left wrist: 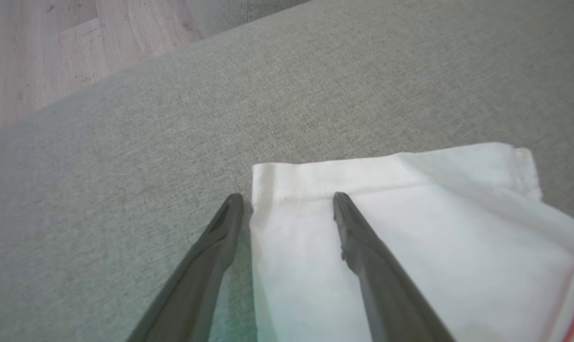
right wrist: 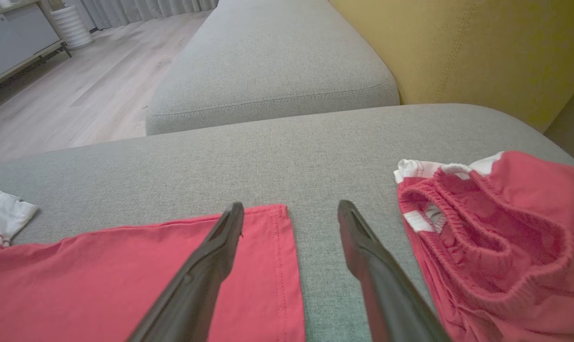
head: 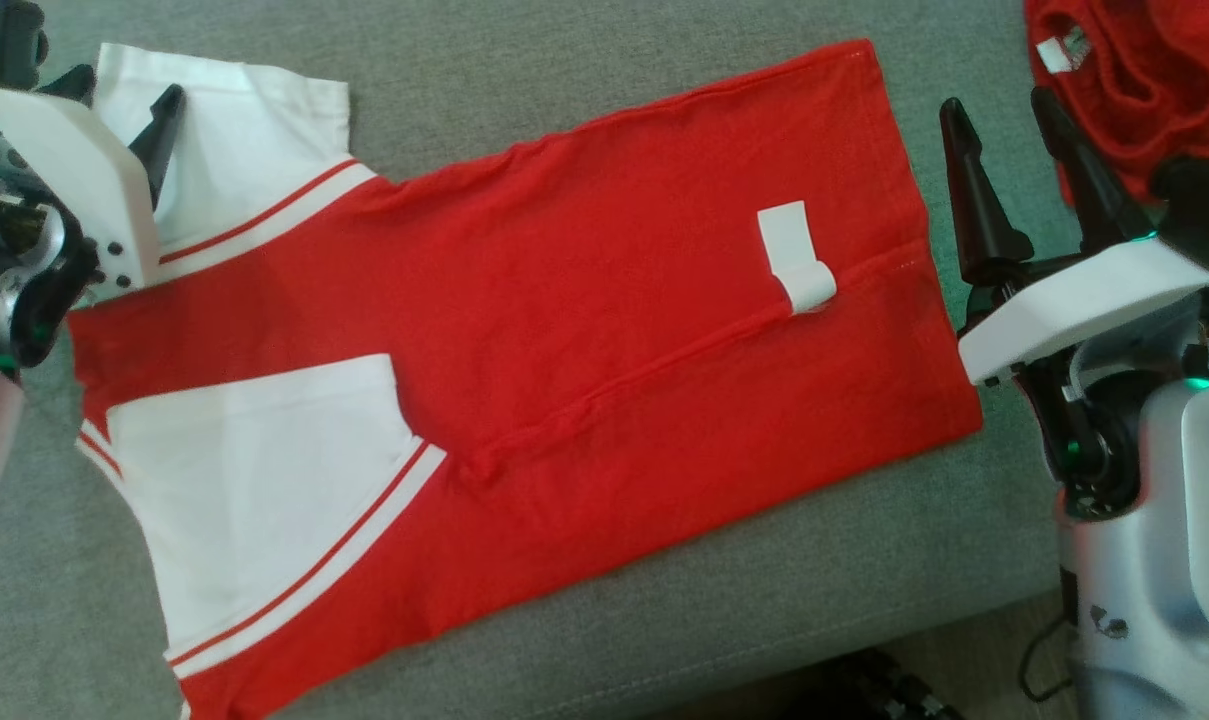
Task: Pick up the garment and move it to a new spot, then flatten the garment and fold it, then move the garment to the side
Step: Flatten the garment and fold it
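Grey woven sofa cushion point(head: 664, 620) carries the scene, its near edge crossing the lower right of the head view. Nearest on it lies the garment point(head: 584, 330), a red shirt spread flat and slanting across the middle of the frame. One white sleeve point(head: 254, 490) with red stripes lies over the body at lower left, and a long ridge runs along the cloth. A white label point(head: 796, 258) curls right of centre.

At the right edge the right gripper point(head: 997, 100) has its fingers spread wide with nothing between them. In its wrist view one finger is over the corner of the red hem and the other over bare grey.

At upper left the left gripper point(left wrist: 287, 197) is equally wide and empty, straddling the edge of the far sleeve point(head: 244, 140); contact cannot be judged.

Beyond, crumpled red shorts point(right wrist: 495, 247), a second cushion point(right wrist: 268, 61), a yellow backrest point(right wrist: 481, 47) and wooden floor point(right wrist: 78, 95).
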Robot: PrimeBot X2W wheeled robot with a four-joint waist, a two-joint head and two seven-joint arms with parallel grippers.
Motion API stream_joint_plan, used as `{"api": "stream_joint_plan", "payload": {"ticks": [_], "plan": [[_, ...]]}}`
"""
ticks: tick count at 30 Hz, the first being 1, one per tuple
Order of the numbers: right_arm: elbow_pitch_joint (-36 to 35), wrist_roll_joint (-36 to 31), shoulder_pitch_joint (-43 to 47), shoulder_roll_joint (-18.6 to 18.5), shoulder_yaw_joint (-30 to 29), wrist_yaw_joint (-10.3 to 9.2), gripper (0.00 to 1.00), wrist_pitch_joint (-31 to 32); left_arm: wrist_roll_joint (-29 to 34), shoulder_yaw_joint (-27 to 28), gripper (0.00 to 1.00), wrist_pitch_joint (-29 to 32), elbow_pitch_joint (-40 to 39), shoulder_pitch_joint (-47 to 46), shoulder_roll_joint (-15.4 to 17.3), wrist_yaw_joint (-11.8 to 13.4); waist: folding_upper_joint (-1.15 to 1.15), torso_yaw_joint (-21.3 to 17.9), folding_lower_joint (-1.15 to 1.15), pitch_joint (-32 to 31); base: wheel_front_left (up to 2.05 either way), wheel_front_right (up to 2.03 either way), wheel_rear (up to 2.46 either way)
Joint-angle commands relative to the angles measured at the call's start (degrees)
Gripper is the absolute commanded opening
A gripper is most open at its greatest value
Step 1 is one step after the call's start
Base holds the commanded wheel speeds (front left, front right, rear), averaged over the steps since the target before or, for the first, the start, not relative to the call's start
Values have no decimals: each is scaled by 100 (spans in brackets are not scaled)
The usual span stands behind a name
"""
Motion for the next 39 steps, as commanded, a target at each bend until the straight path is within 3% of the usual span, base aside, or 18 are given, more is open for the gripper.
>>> {"api": "stream_joint_plan", "payload": {"ticks": [1,5,7,8,9,15,27,39], "plan": [[-183,25,-81,-29,99,37,100,-71,-16,248,100,81,-110,-284,310,32,0,-68,-1,70,0,0,0],[-155,20,-140,-29,90,37,100,-88,-117,160,99,287,-109,-278,276,-48,0,-64,-1,105,0,0,0],[-138,-15,-212,-31,142,37,100,-65,-128,117,69,379,-134,-281,262,-46,0,-52,-1,121,0,0,0],[-104,-47,-326,-55,214,37,100,-21,-140,84,15,467,-149,-287,250,-32,0,-40,-1,138,0,0,0],[-69,-53,-396,-72,256,37,100,22,-143,76,0,490,-160,-295,247,-25,0,-34,-1,148,0,0,0],[321,-104,-909,-285,413,37,100,346,-102,97,0,341,-228,-356,216,43,0,42,-1,163,0,0,0],[2093,-73,-2037,-987,436,37,100,1278,-15,158,0,-650,-732,-510,-122,33,0,658,-1,46,0,0,0],[3034,460,-2355,-1304,789,37,100,1774,-45,-29,0,-810,-1291,-398,-337,-3,0,987,-1,62,0,0,0]]}}
